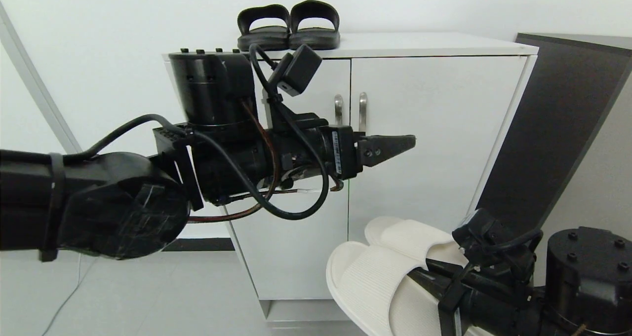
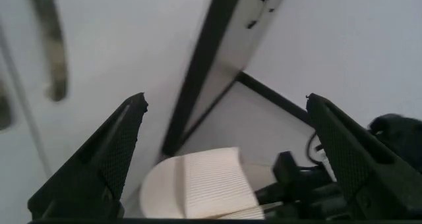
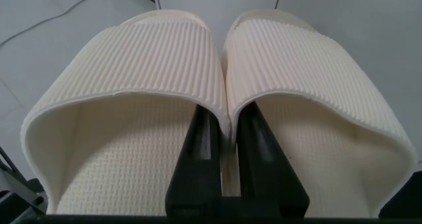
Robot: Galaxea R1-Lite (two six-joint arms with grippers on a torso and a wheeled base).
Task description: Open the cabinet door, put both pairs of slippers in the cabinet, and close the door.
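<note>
The white cabinet (image 1: 434,129) stands with both doors closed, and two metal handles (image 1: 363,110) flank the centre seam. A black pair of slippers (image 1: 289,26) rests on its top. My left gripper (image 1: 395,146) hovers just in front of the doors, slightly below the handles, and its jaws are spread wide and empty in the left wrist view (image 2: 226,104). Both handles show beyond them. My right gripper (image 3: 231,148) is shut on the white pair of slippers (image 1: 380,272), pinching their inner walls together, low in front of the right door.
A dark panel (image 1: 558,129) leans against the cabinet's right side. Pale grey floor (image 1: 148,296) spreads to the left of the cabinet, with a thin cable lying on it. A white wall stands behind.
</note>
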